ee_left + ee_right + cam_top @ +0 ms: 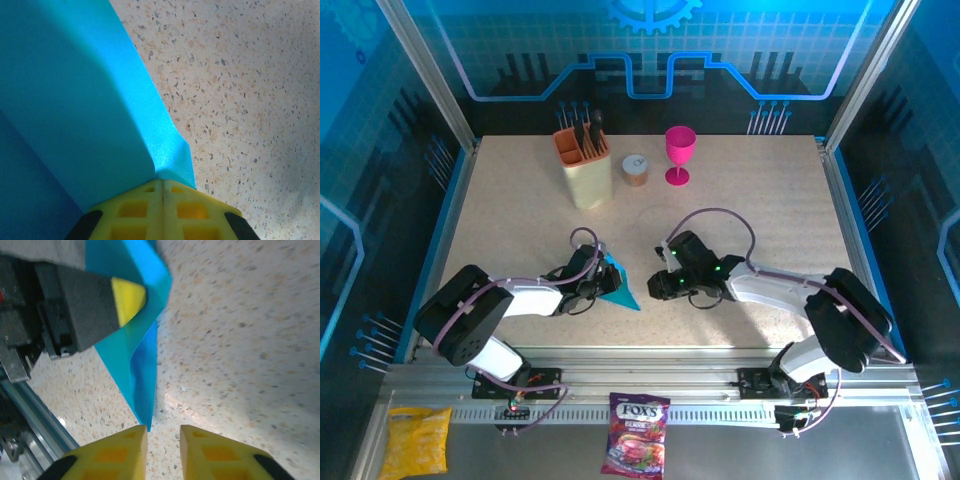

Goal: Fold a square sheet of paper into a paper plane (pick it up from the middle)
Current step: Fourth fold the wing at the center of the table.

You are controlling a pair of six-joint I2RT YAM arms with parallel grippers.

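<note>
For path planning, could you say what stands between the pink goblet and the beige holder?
A small round tin stands there, seen in the top external view.

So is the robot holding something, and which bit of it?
Yes. The left pincer is shut on the folded blue paper, pinching its wide end, away from the pointed tip. The right pincer is open near that tip, holding nothing.

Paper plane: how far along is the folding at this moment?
Done: the blue paper is folded to a creased point. In hand: the left gripper is shut on its wide end; the right gripper stands open by the tip, holding nothing. Left: any wing folds, then release.
</note>
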